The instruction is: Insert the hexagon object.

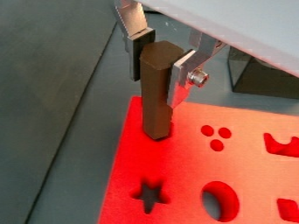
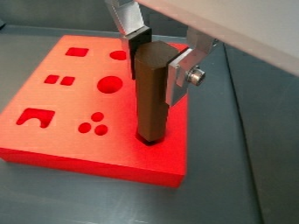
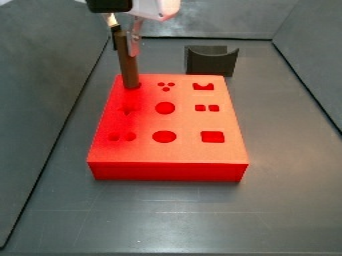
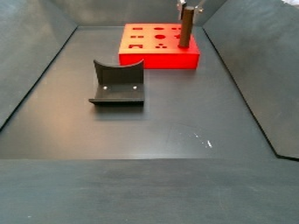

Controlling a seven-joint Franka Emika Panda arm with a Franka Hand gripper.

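In both wrist views the pincer (image 1: 162, 54) pinches the top of the hexagon object (image 2: 149, 92), its silver fingers (image 2: 183, 74) with dark pads pressed against opposite faces of the brown peg. The peg stands upright, its lower end just over a hole near one corner of the red block (image 2: 65, 114). Around it the block's top shows other cut-outs: a star-shaped hole (image 1: 149, 196), an oval hole (image 1: 219, 199), and a cluster of three small round holes (image 1: 215, 136). In a side view the peg (image 3: 128, 60) is over the far left corner of the block (image 3: 167, 160), with the pincer (image 3: 122, 27) directly above it. Beyond the block on the dark counter (image 3: 287, 190), well apart from the peg, stands the dark grey curved-top block (image 3: 209, 59).
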